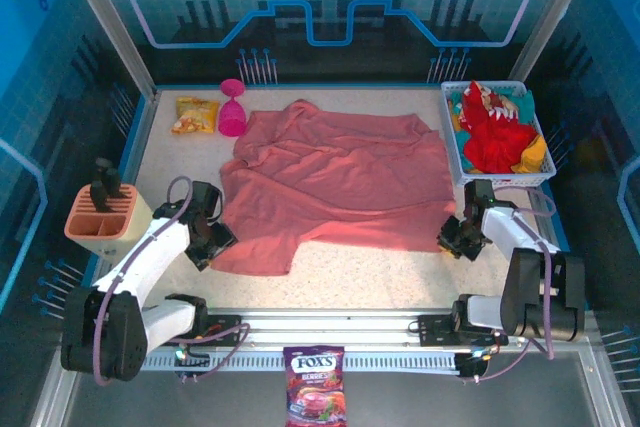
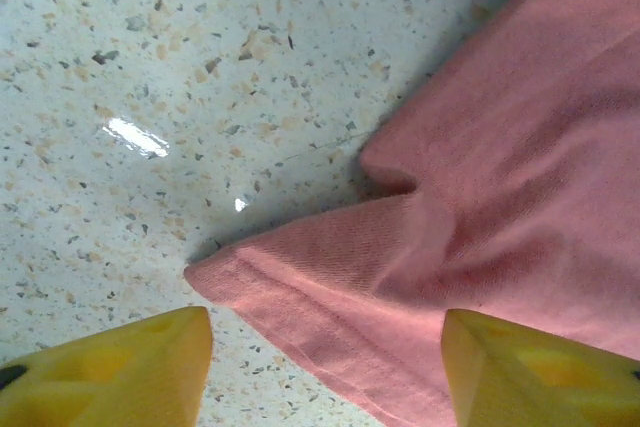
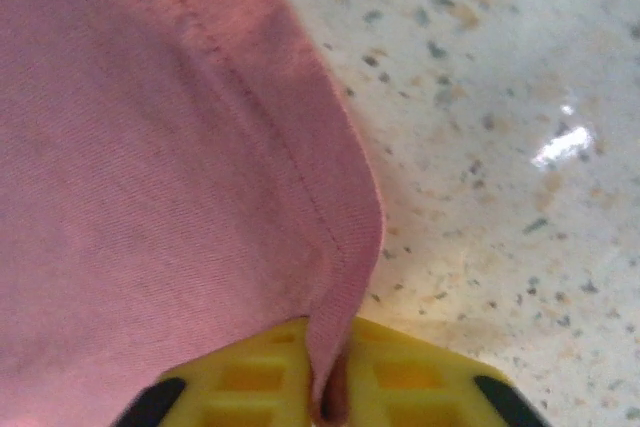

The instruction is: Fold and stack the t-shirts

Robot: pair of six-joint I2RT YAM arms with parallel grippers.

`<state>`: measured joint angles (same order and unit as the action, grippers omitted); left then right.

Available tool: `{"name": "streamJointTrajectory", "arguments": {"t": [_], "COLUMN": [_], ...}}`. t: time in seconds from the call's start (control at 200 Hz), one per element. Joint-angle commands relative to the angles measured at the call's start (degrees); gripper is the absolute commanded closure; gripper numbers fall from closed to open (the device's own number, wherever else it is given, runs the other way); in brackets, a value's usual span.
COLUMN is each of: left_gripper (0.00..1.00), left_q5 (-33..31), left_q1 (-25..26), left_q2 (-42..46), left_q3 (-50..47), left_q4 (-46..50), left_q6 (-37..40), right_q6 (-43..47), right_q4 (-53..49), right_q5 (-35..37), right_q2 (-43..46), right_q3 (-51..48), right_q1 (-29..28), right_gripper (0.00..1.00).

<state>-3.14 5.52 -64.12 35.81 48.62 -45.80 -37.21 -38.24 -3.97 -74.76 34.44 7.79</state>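
Note:
A large salmon-pink t-shirt (image 1: 335, 182) lies spread and rumpled across the middle of the table. My right gripper (image 1: 455, 239) is at its near right corner; in the right wrist view its yellow fingers (image 3: 410, 377) are shut on the shirt's hemmed edge (image 3: 345, 237). At the near left corner is my left gripper (image 1: 213, 239). Its yellow fingers (image 2: 110, 372) stand open, either side of the hemmed corner (image 2: 300, 287), which lies flat on the table. A bright red t-shirt (image 1: 492, 132) sits bunched in the white basket (image 1: 458, 159) at the back right.
A magenta goblet (image 1: 232, 107) and an orange snack packet (image 1: 195, 115) stand at the back left. A peach holder (image 1: 105, 222) sits by the left arm. A sweets bag (image 1: 314, 397) lies below the front rail.

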Motion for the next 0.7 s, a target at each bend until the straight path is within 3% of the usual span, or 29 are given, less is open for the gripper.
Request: {"name": "streamJointTrajectory", "arguments": {"t": [0.0,0.105,0.16,0.31,0.5,0.695], "left_gripper": [0.44,0.58,0.61,0.58,0.44,0.51], "left_q5": [-1.5,0.5,0.4,-0.4,-1.1,1.6], "left_q1": [-0.3,0.1,1.6,5.0,6.3,7.3], "left_q2": [-0.2,-1.1,-2.1,-6.0,-1.3,-1.9], "left_q3": [-0.8,-0.9,-0.7,-2.1,-3.9,-5.4], "left_q4": [1.1,-0.2,0.1,0.2,-0.1,-2.7], "left_q6": [-1.5,0.0,0.0,-1.7,-3.4,-2.6], "right_q6": [0.2,0.5,1.0,2.0,3.3,3.8], "right_q4": [2.9,3.9,3.9,3.3,3.9,4.3], "right_q5": [-1.8,-3.6,-4.0,-3.4,-3.9,-5.4], "right_q2": [-1.0,-2.4,-3.6,-4.4,-4.5,-6.5], "right_q3": [0.4,2.0,3.2,5.4,6.0,7.0], "right_q1": [2.3,4.3,4.7,6.5,9.3,11.0], "right_gripper": [0.96,0.97,0.97,1.0,1.0,1.0]}}
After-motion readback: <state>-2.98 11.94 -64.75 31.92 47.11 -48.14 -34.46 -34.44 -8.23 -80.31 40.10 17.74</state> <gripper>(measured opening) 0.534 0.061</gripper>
